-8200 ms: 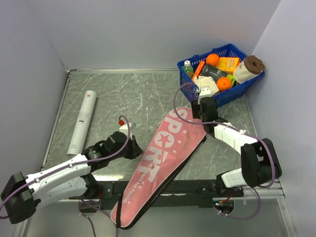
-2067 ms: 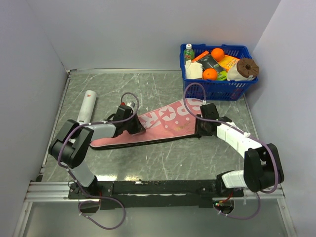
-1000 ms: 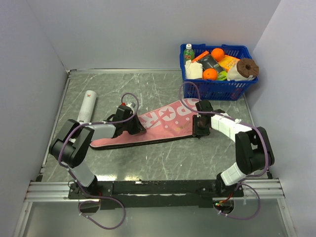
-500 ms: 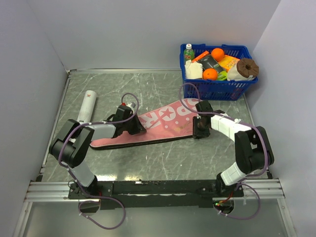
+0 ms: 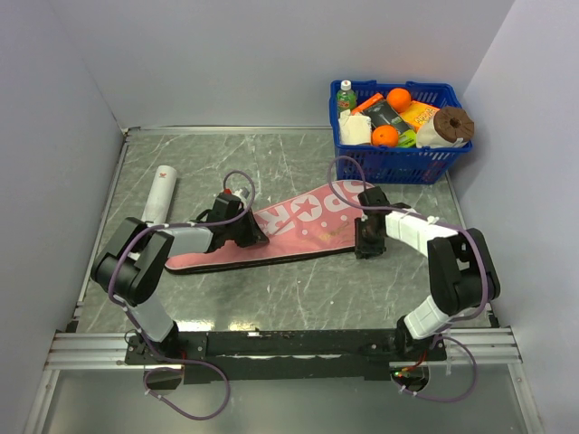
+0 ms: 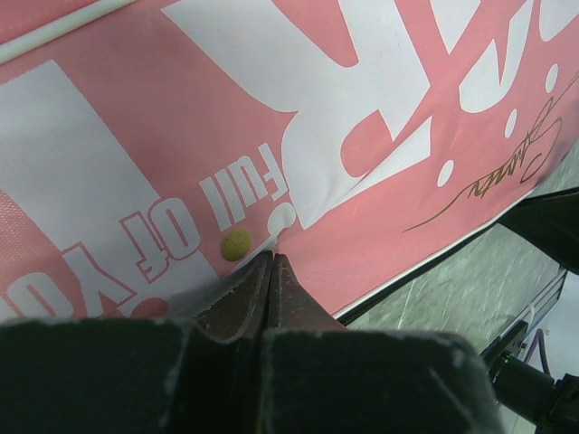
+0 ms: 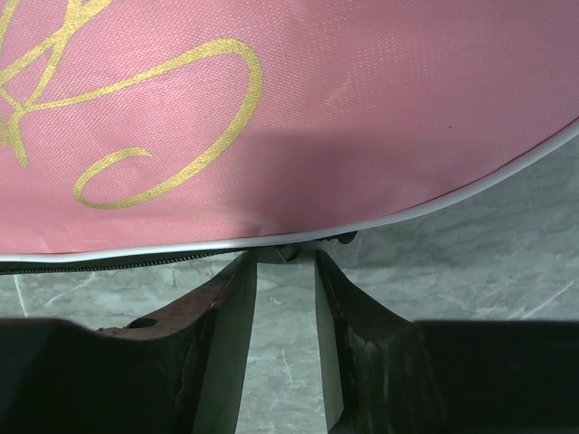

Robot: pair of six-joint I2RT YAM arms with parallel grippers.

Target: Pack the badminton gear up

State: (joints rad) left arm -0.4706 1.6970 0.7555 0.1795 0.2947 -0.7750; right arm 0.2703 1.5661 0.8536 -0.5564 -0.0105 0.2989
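Presently on the grey marbled tabletop [image 5: 271, 163]:

1. Pink racket-shaped fabric bag [image 5: 303, 224], white "SPORT" lettering, black trim along its near edge. It lies flat across the middle of the table, with the wide end toward the right arm and the narrow end toward the left wall. Both arms reach to it.

2. Left gripper [image 5: 248, 236], black, two-fingered. It rests on the bag's narrower half. In the wrist view the fingers are clenched tight, and the tips meet on the pink face beside the small white words "Full of" and a tiny yellowish speck [image 6: 236, 243]. Whether a pinch of cloth is caught between the tips cannot be told.

3. Right gripper [image 5: 365, 246], same make. It sits at the near rim of the bag's wide end. In the wrist view the jaws are parted, with bare table showing in the gap. The tips touch the white-piped edge on either side of a small dark zip pull [image 7: 312, 240] and are not clamped on it. Black zip teeth [image 7: 109, 262] run leftward along that edge, and gold script [image 7: 163, 117] crosses the cloth above.

4. Long white tube [image 5: 159, 192]. It lies near the left wall, apart from the bag, its near end hidden behind the left arm.

5. Blue plastic basket [image 5: 398, 167], far right corner, just beyond the bag's wide end. Contents: oranges, a white-capped green bottle [image 5: 346, 94], a brown-cored roll [image 5: 447, 120] and packets.
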